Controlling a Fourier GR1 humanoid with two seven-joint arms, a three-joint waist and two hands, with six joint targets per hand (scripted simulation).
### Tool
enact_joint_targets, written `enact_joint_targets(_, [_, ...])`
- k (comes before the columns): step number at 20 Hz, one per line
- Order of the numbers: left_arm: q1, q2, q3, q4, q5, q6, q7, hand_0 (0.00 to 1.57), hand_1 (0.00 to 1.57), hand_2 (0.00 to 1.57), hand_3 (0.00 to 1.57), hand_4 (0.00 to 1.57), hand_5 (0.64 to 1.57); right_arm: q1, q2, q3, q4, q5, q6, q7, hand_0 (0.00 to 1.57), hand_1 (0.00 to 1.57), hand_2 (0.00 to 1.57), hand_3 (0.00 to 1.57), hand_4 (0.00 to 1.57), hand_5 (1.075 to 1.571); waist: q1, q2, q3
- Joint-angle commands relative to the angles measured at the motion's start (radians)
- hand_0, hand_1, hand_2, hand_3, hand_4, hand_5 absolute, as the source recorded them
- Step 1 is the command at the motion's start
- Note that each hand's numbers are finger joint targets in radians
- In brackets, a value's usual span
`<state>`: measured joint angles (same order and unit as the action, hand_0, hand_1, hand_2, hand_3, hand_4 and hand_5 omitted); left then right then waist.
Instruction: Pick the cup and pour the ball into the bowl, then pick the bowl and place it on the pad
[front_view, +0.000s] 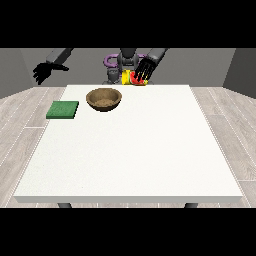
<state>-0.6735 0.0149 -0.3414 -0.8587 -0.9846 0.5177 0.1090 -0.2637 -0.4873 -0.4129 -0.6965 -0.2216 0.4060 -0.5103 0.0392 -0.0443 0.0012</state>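
The cup (134, 78), yellow and red, was at the table's (130, 150) far edge, and the hand at the view's right (145, 69) was over it with fingers draped down on it; whether they actually grasped it I cannot tell. The hand at the view's left (44, 71) hung off the table's far left, fingers relaxed, holding nothing. The bowl (104, 98) stood far left of centre, near the green pad (63, 109). The ball was not visible. Judging by this, neither of the 2 stages was done: pouring and placing remained.

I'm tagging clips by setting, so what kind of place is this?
Probably a bare test room for tabletop manipulation: a white table, grey walls, wood-plank floor.
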Motion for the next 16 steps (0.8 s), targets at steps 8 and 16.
enact_joint_targets(8, [-0.134,-0.015,-0.230,-0.039,-0.254,-0.068,0.312,0.52,0.52,1.57,1.57,0.84,1.571,-0.195,-0.009,0.042,0.021,0.038,-0.071,0.069,0.00,0.00,0.00,0.14,0.00,1.530,-0.049,0.076,-0.0006])
enact_joint_targets(16, [-0.103,-0.015,-0.367,-0.059,-0.411,-0.121,0.346,0.29,0.29,1.57,1.57,0.90,1.562,-0.242,0.005,0.040,0.047,0.030,-0.070,0.045,0.00,0.00,0.00,0.26,0.00,1.527,-0.043,0.125,-0.0006])
